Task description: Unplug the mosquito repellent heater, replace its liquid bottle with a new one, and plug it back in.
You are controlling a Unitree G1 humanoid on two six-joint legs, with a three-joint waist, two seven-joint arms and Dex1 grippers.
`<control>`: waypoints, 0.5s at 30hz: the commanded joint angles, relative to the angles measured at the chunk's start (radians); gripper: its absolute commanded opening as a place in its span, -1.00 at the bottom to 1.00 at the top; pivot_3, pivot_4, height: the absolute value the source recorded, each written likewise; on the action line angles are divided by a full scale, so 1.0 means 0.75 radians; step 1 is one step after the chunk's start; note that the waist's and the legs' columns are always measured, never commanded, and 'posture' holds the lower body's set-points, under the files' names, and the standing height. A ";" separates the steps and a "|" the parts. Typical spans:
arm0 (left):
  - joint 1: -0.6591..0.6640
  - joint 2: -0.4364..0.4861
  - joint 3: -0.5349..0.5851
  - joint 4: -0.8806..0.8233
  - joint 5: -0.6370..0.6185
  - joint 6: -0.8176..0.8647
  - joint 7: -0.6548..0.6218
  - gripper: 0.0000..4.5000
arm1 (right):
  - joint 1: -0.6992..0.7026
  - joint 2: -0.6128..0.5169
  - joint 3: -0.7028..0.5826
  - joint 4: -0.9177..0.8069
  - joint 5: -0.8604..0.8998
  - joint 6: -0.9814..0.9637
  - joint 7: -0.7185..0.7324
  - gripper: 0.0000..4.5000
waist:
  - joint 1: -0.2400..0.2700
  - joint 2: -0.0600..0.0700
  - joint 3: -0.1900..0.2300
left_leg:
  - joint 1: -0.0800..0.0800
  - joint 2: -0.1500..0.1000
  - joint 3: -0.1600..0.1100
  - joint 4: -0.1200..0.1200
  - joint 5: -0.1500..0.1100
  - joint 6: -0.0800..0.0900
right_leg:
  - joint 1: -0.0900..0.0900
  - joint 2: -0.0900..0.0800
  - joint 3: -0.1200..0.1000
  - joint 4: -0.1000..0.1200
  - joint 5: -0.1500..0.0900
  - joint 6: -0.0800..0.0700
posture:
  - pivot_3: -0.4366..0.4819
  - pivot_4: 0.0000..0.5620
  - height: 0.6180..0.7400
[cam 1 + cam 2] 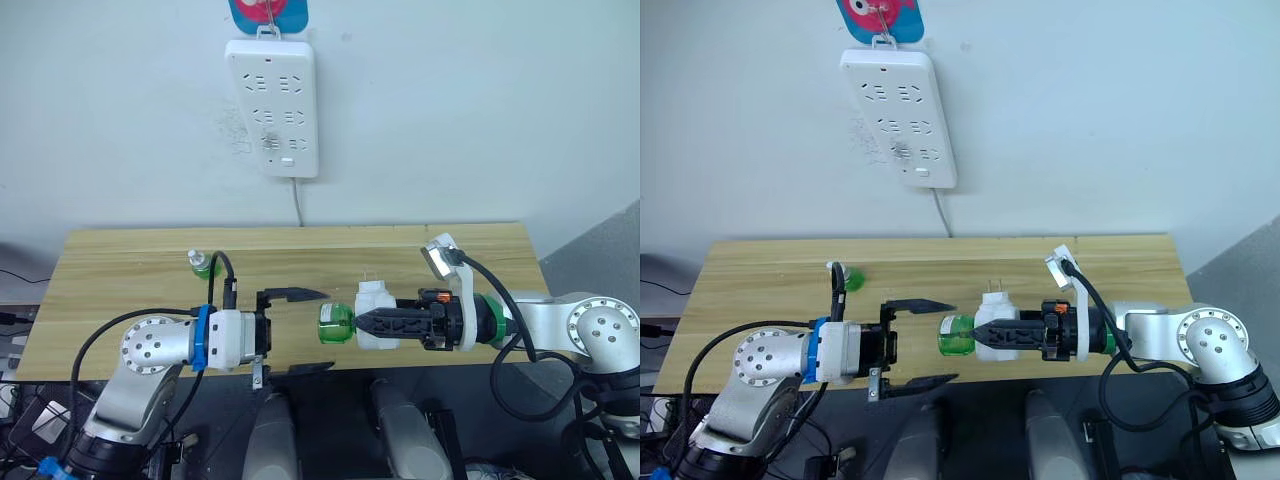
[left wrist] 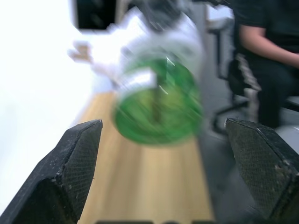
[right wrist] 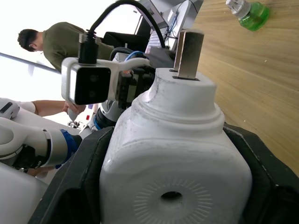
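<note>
My right gripper (image 1: 372, 322) is shut on the white mosquito repellent heater (image 1: 374, 312), held sideways over the table's front edge with its plug prongs (image 3: 188, 53) pointing toward the wall. Its green liquid bottle (image 1: 336, 325) sticks out of the heater toward my left gripper (image 1: 300, 331). That gripper stands open just left of the bottle, one finger (image 2: 65, 172) on each side of its line and nothing between them. The bottle's base (image 2: 158, 102) faces the left wrist camera. The new one (image 1: 201, 263), green with a white cap, stands upright at the table's back left.
A white power strip (image 1: 273, 105) hangs on the wall above the wooden table (image 1: 130, 290), its cord dropping behind the table. A person in dark clothes (image 2: 266, 51) sits off to one side.
</note>
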 commanded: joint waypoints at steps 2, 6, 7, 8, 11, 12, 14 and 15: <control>-0.016 -0.011 -0.015 -0.030 -0.011 -0.019 0.007 0.83 | -0.006 0.003 -0.019 -0.041 0.042 -0.002 0.001 0.38 | -0.001 0.000 0.000 | 0.000 0.000 0.000 0.000 0.000 0.000 | 0.000 0.000 0.000 0.000 0.000 0.000 | -0.43 0.24 1.00; -0.019 0.001 -0.029 -0.032 -0.024 0.002 -0.013 0.33 | -0.006 0.004 -0.018 -0.043 0.048 -0.004 -0.006 0.38 | -0.002 0.000 0.000 | 0.000 0.000 0.000 0.000 0.000 0.000 | 0.000 0.000 0.000 0.001 0.000 0.000 | -0.43 0.24 1.00; -0.021 0.002 -0.030 -0.035 -0.026 0.007 -0.013 0.18 | -0.005 0.005 -0.017 -0.044 0.049 -0.006 -0.008 0.38 | -0.002 0.000 0.000 | 0.000 0.000 0.000 0.000 0.000 0.000 | 0.000 0.000 0.000 0.001 0.000 0.000 | -0.43 0.24 1.00; -0.024 0.004 -0.031 -0.038 -0.030 0.012 -0.013 0.06 | -0.005 0.005 -0.017 -0.045 0.050 -0.007 -0.010 0.38 | -0.002 0.000 0.000 | 0.000 0.000 0.000 0.000 0.000 0.000 | 0.000 0.000 0.000 0.001 0.000 0.000 | -0.43 0.24 1.00; -0.047 0.035 -0.030 -0.075 -0.073 0.096 -0.019 0.00 | -0.004 0.006 -0.017 -0.047 0.050 -0.008 -0.013 0.38 | -0.002 0.000 0.000 | 0.000 0.000 -0.001 0.000 0.000 0.000 | 0.000 0.000 0.000 0.001 0.000 0.000 | -0.43 0.24 1.00; -0.054 0.061 -0.030 -0.096 -0.099 0.165 -0.022 0.00 | -0.004 0.006 -0.017 -0.047 0.049 -0.007 -0.012 0.38 | -0.002 0.000 0.000 | 0.000 0.000 -0.001 0.000 0.000 0.000 | 0.000 0.000 0.000 0.001 0.000 0.000 | -0.42 0.24 1.00; -0.086 0.176 -0.037 -0.162 -0.227 0.500 0.004 0.00 | -0.002 0.001 -0.018 -0.049 0.040 -0.001 -0.004 0.38 | -0.002 0.000 0.000 | 0.000 0.000 -0.001 0.000 0.000 0.000 | 0.000 0.001 0.000 0.002 0.000 0.000 | -0.42 0.25 1.00; -0.113 0.249 -0.040 -0.189 -0.329 0.728 0.041 0.00 | -0.001 -0.001 -0.018 -0.049 0.037 0.001 -0.001 0.38 | -0.005 0.000 0.000 | 0.000 0.000 -0.001 0.000 0.000 0.000 | 0.000 0.001 -0.001 0.002 0.000 0.000 | -0.40 0.24 1.00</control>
